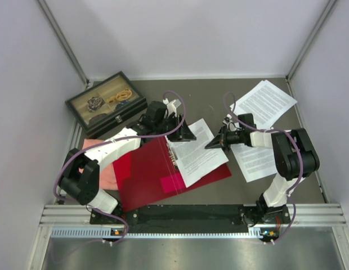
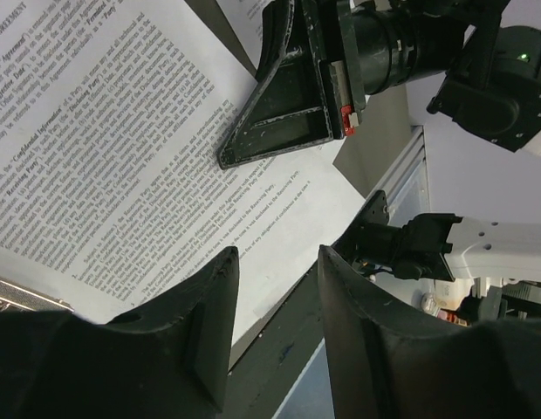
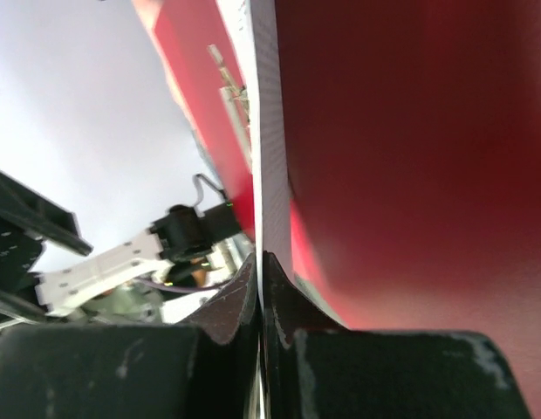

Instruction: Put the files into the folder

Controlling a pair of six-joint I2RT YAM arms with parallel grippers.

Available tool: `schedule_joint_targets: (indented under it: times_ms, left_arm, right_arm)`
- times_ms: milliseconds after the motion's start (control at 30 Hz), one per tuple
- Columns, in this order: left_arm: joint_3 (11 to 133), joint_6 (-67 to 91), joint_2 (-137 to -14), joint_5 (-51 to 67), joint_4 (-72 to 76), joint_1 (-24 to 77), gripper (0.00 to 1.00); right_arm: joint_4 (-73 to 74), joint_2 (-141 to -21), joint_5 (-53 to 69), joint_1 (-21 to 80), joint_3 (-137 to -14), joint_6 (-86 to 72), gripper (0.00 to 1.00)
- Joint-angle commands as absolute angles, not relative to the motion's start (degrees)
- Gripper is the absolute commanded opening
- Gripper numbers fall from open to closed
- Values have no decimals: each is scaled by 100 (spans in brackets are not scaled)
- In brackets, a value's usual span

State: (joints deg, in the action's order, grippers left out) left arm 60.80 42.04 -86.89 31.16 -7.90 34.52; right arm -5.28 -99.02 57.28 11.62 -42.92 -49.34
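Left gripper fills the bottom of its wrist view, its two black fingers set apart with a clear gap and nothing between them. It hovers over the near edge of a printed sheet without touching it. The dense black text on that sheet reads slanted from this angle. The words "Confidential Information", "Effective Date" and "Receiving Party" can be made out, and the rest is too small to read.

From above, the folder lies open and flat on the table, just in front of the left arm's base. A pink sticker shows on its inner face. The sheet rests on the folder's right half, its far corner reaching past the red edge. Both claws meet over it, the left gripper at its far left corner and the right gripper at its right edge.

The right gripper is pinched tight on the thin white edge of the sheet, with the red folder just behind.

Two loose sheets lie to the right, close beside the folder. A black box sits far left, and a pink cloth lies beside the folder
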Motion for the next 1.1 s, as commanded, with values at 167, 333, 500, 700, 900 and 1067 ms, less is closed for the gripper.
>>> schedule_joint_targets:
  times_ms: [167,333,500,700,900,1067]
  left_arm:
    - [5933,4175,-8534,3348,-492,3366,46]
    - [5976,4175,-8552,3384,-483,3366,46]
    - [6038,4184,-8622,3410,-483,3366,46]
    - [6082,4219,-8692,3437,-457,3357,46]
    - [6073,4219,-8701,3454,-466,3357,45]
    - [6029,4227,-8684,3437,-466,3357,45]
  right_arm:
    - [590,-10125,5379,1239,-5045,-3190,0]
    - [615,-10151,5274,1344,-5010,-3094,0]
    - [572,-10011,5142,1397,-4904,-3041,0]
    - [317,-9800,4869,1406,-4667,-3322,0]
    - [44,-9730,4746,1459,-4448,-3577,0]
    - [-271,-9563,4579,1485,-4289,-3814,0]
